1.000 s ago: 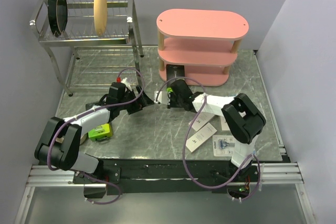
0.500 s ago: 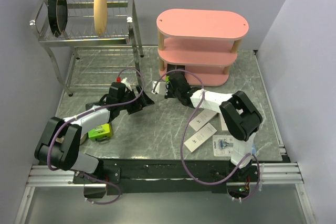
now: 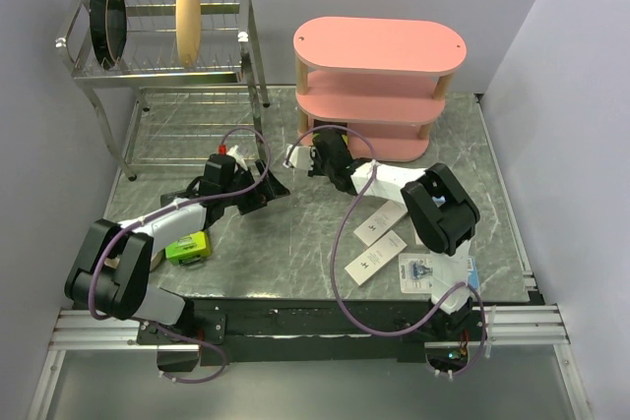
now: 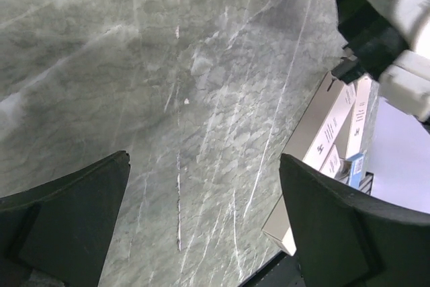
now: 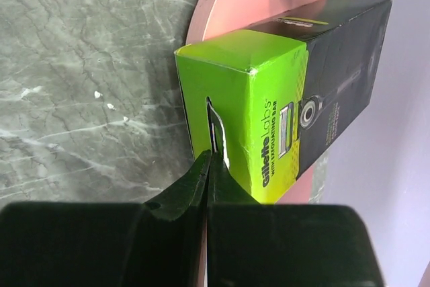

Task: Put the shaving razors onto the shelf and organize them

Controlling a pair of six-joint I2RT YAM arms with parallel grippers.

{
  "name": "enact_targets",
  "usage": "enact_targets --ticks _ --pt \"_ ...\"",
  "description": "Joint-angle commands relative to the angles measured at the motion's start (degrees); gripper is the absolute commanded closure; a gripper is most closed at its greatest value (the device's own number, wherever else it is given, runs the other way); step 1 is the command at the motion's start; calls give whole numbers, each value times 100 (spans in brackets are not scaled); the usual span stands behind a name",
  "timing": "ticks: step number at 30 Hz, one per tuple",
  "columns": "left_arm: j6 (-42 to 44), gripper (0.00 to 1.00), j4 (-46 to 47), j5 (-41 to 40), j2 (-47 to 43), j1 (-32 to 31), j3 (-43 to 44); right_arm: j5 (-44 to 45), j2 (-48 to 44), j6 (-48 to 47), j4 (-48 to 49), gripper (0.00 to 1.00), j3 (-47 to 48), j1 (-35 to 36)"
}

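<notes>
My right gripper (image 5: 209, 166) is shut, its tips pressed against the lime-green end of a black-and-lime razor box (image 5: 289, 99). That box lies on the bottom board of the pink shelf (image 5: 222, 5). From above, the right gripper (image 3: 317, 152) is at the shelf's (image 3: 379, 46) lower left corner, with the box (image 3: 333, 131) in the bottom tier. My left gripper (image 3: 271, 192) is open and empty over bare table. A second black-and-lime box (image 3: 187, 246) lies by the left arm. Two white boxes (image 3: 382, 221) and a blister pack (image 3: 425, 270) lie front right.
A metal dish rack (image 3: 157, 66) stands at the back left with a black pan (image 3: 108, 7) and a tan bowl (image 3: 187, 2). The left wrist view shows the white boxes (image 4: 329, 132) beside its right finger (image 4: 349, 226), and the right arm (image 4: 396, 25).
My right gripper has moved away from the table's middle to the shelf's bottom tier, up against the black-and-lime box. The left arm has not moved.
</notes>
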Motion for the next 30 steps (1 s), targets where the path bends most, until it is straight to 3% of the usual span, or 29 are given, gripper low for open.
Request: enact_targets --ticks 1,3,5,8,9,10,15,16,18,20,30 --pt "162 1 -526 -315 -263 19 524 -327 -612 188 -369 100 -15 -45" --pt "373 1 -1516 -692 -316 10 885 -696 -1131 573 -590 84 -77 -37" --pt "733 0 -2013 -817 -360 10 1413 -1152 -1586 1117 -1337 54 10 -45" --pt "1200 1 -3032 -966 -447 80 2011 -1540 -1975 2153 -2136 23 176 -37" --pt "1279 0 -3252 -1071 -500 132 2108 -1977 -2037 2384 -2417 22 369 -19" --pt "1401 1 -3646 -1237 -562 307 2239 -2190 -2081 2647 -2768 11 458 16" --pt "1666 0 -4501 -2090 -905 1282 2232 -2886 -2056 4142 -2956 10 897 490" --pt "1684 1 -4633 -2187 -914 1728 2258 -2965 -1977 4318 -2991 10 1124 639" --pt "1780 1 -4643 -2153 -896 2344 2337 -3166 -1705 4924 -3000 10 1450 693" --pt "1815 1 -4634 -2371 -896 2566 2373 -3282 -1572 5276 -2922 10 1496 763" --pt "1588 4 -4511 -2654 -290 3595 2040 -3379 -1695 5506 -2544 11 1110 983"
